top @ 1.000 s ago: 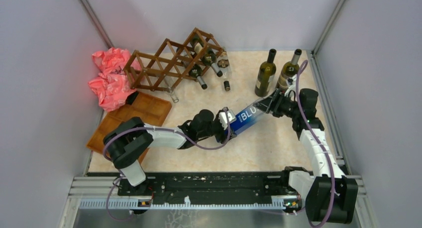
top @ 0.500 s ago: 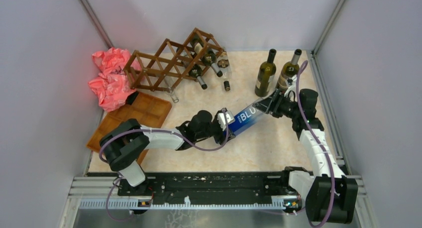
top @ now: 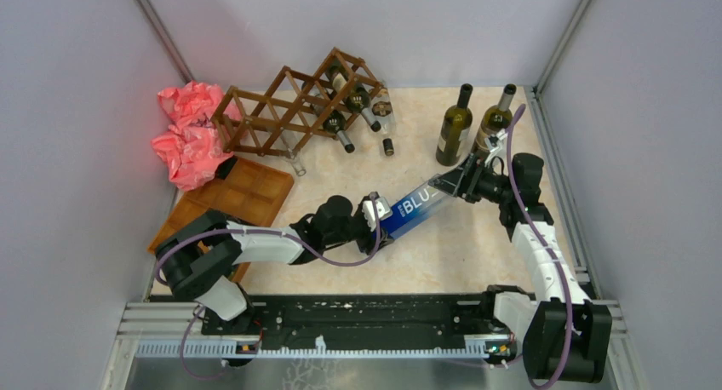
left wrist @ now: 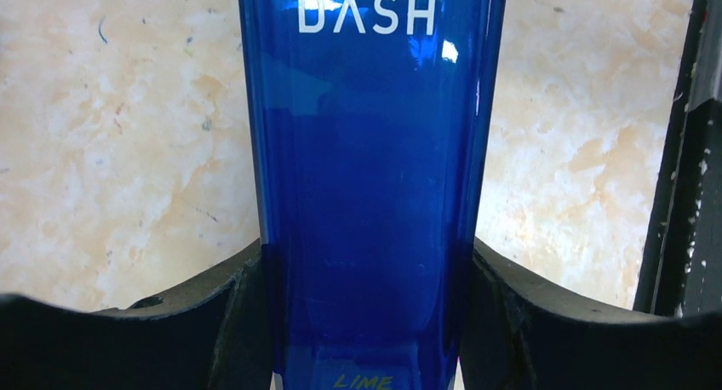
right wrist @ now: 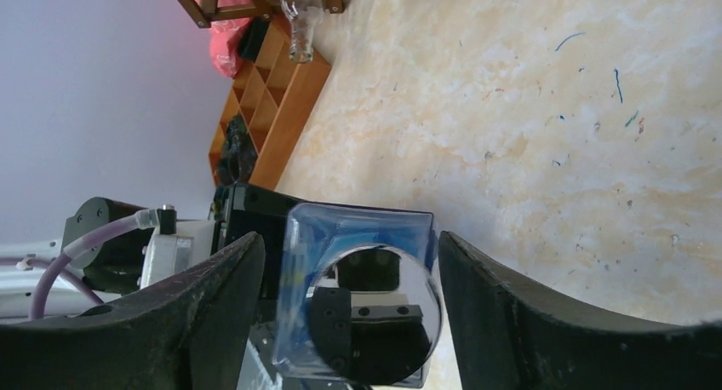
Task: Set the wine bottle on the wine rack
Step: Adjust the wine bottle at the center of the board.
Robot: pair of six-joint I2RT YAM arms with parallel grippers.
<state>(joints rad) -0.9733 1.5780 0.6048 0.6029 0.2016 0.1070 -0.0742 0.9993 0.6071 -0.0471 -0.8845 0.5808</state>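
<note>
bottle: the blue bottle (top: pixel 415 208) hangs slantwise between the two arms over the middle of the counter (top: pixel 443 262), well apart from the wine rack (top: pixel 289 109); i cannot tell whether it is clear of the counter.
left jaws: on the left arm (top: pixel 264 241), closed on the lower body of the blue bottle; in the wrist view both sides press against the blue glass (left wrist: pixel 370 194).
right jaws: on the right arm (top: pixel 541 245), standing either side of the bottle's far end (right wrist: pixel 358 305); a thin gap shows on one side, so they look loose around it and not gripping.
rack: at the back left of the counter, with several dark bottles (top: pixel 353 96) lying in its right-hand cells; a clear glass bottle lies in one of the left-hand cells.
other things: two upright bottles (top: pixel 455 126) stand at the back right, a brown tray (top: pixel 247 190) lies on the left in front of the rack, and a pink bag (top: pixel 189 134) sits in the left corner.
done: the bottle is picked up, and its weight seems to lie with the left arm.
left to do: the whole carry to the rack, lining the bottle up with a free cell, sliding it in and letting go; i judge the task under halfway.
</note>
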